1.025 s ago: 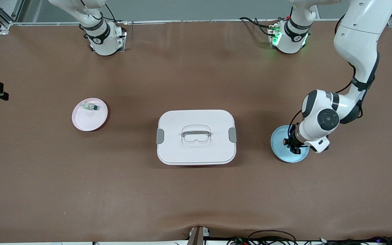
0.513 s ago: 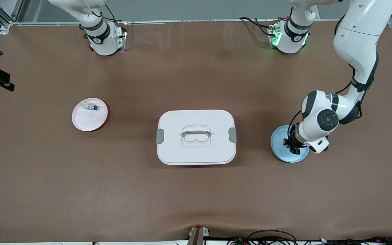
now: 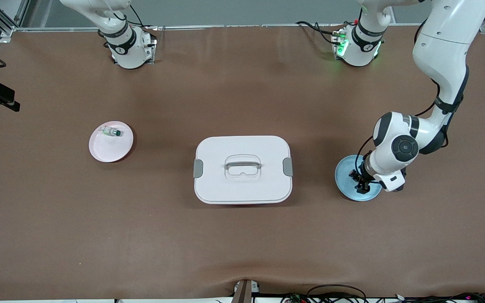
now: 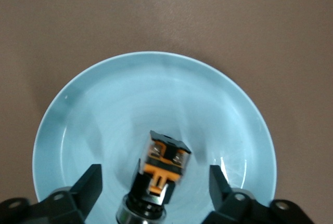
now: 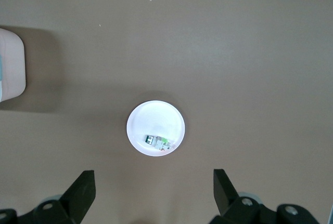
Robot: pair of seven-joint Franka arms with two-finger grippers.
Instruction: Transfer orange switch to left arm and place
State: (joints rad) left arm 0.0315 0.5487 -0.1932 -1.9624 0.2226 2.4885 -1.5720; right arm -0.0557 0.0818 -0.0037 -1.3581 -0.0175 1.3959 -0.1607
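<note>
The orange switch [image 4: 161, 167] lies on the blue plate [image 4: 156, 89], its dark round cap toward the wrist camera. My left gripper [image 4: 155, 174] hangs low over this plate [image 3: 345, 185] at the left arm's end of the table. It is open, with one finger on each side of the switch and a gap to both. The white box [image 3: 242, 185] stands mid-table with its lid on. My right gripper [image 5: 153, 182] is open and empty, high above the pink plate [image 5: 151, 120].
The pink plate [image 3: 107, 149] at the right arm's end holds a small clear part with a green cap [image 3: 112, 132]. Bare brown table lies on each side of the box, between it and the two plates.
My left gripper has opened and let go of the orange switch, which now rests on the blue plate. The left wrist has turned slightly.
</note>
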